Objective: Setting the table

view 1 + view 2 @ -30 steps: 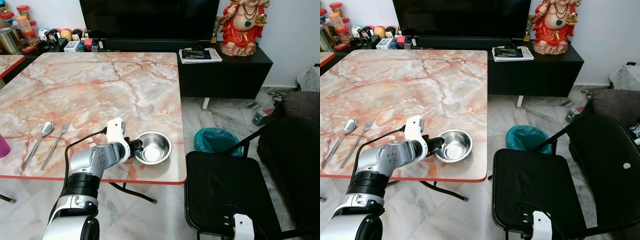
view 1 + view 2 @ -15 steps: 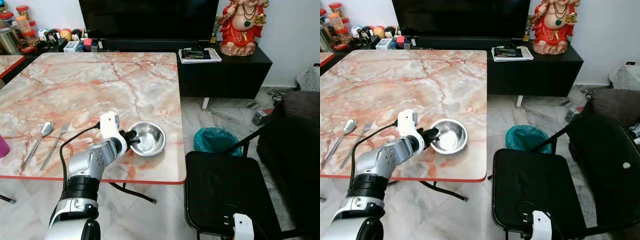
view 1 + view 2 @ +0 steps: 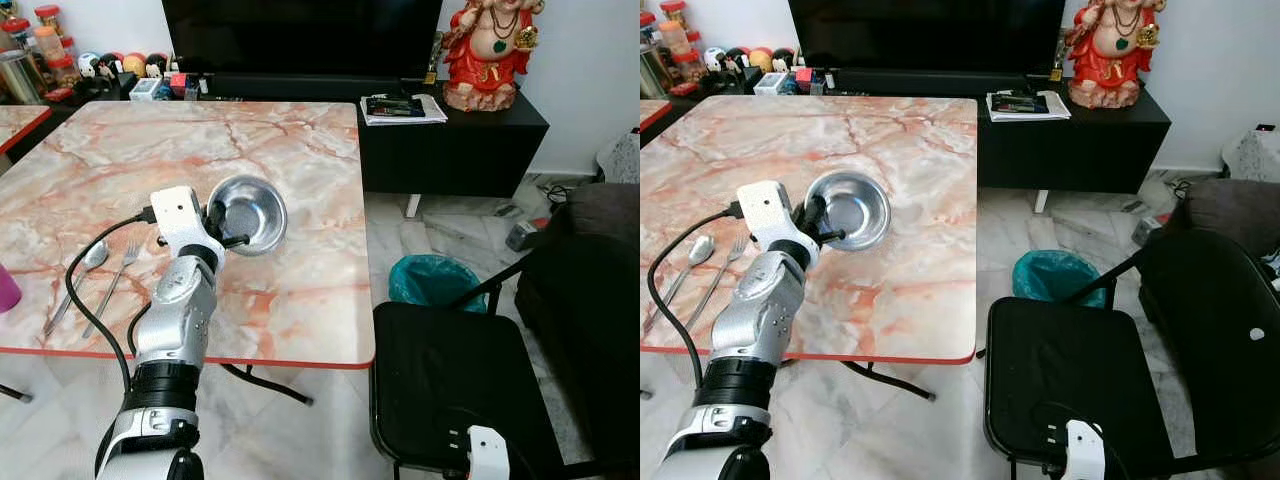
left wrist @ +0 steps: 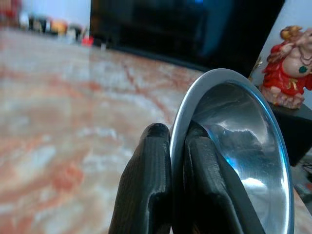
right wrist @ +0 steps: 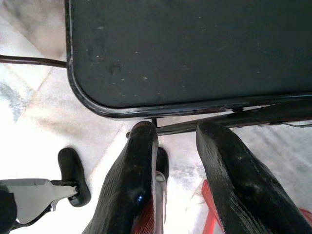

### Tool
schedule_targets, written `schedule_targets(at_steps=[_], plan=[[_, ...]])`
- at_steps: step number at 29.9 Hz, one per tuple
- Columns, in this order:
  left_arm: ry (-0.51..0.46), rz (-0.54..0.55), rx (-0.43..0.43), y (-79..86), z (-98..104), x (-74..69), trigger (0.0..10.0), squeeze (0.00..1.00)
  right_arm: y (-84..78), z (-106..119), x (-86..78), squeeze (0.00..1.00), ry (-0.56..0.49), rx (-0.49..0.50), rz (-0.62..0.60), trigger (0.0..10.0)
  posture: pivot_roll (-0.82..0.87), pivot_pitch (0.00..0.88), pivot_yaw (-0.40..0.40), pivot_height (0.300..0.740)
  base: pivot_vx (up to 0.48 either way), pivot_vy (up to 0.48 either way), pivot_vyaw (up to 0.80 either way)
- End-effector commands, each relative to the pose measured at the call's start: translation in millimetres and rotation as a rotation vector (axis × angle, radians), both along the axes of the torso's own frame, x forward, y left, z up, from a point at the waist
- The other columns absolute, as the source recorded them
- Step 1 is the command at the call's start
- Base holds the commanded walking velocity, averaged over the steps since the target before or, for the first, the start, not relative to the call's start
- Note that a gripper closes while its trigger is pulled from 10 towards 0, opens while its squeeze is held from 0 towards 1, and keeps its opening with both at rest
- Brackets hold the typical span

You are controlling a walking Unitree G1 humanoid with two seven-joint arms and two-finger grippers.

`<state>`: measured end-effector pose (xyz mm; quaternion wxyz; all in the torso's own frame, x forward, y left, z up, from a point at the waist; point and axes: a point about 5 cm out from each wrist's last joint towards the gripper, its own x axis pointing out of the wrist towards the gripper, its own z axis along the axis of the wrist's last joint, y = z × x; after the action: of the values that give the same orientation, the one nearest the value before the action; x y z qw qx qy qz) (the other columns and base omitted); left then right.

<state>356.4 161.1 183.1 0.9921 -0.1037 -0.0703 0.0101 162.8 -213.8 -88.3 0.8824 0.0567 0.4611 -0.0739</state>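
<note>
Now, bowl [image 3: 247, 213]: held tilted above the table [image 3: 300, 170], right of the fork [image 3: 112, 287].
Left gripper [image 4: 170, 146]: pinched on the bowl's rim.
Right gripper [image 5: 175, 141]: spread, above the chair [image 5: 195, 48].

Silver bowl [image 3: 250, 213] over pink-veined marble table [image 3: 300, 170] (black fingers [image 4: 146, 195])

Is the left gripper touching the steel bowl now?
Touching. In the left wrist view the left gripper pinches the steel bowl by its rim, one finger on each side.
</note>
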Motion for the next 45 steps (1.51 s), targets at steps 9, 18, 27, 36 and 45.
schedule_targets(at_steps=[9, 18, 27, 36, 45], plan=[[-0.105, 0.038, 0.019, 2.2, 15, -2.1, 10.0, 0.00, -4.2, 0, -2.4, 0.00, 0.010, -0.023, -0.030, 10.0, 0.01, 0.000, -0.009, 0.740, 0.000, 0.480, 0.00], [-0.179, 0.033, 0.070, 0.0, 32, -2.1, 10.0, 0.00, -2.6, -1, -2.3, 0.00, 0.015, -0.023, -0.025, 10.0, 0.01, 0.000, -0.003, 0.740, 0.000, 0.480, 0.00], [-0.217, 0.038, 0.082, 0.0, 42, -2.5, 10.0, 0.00, -2.2, 0, -1.3, 0.00, 0.009, -0.017, -0.030, 10.0, 0.02, 0.000, -0.005, 0.740, 0.000, 0.480, 0.00], [-0.254, 0.090, 0.104, 12.2, 52, -6.5, 10.0, 0.00, -2.1, 0, 0.1, 0.00, -0.001, -0.008, -0.024, 10.0, 0.03, 0.000, -0.015, 0.740, 0.000, 0.480, 0.00], [-0.286, 0.142, 0.109, 24.2, 60, -12.1, 10.0, 0.00, -2.6, 1, 1.1, 0.00, -0.001, -0.009, -0.015, 10.0, 0.04, 0.000, -0.024, 0.740, 0.000, 0.480, 0.00]])
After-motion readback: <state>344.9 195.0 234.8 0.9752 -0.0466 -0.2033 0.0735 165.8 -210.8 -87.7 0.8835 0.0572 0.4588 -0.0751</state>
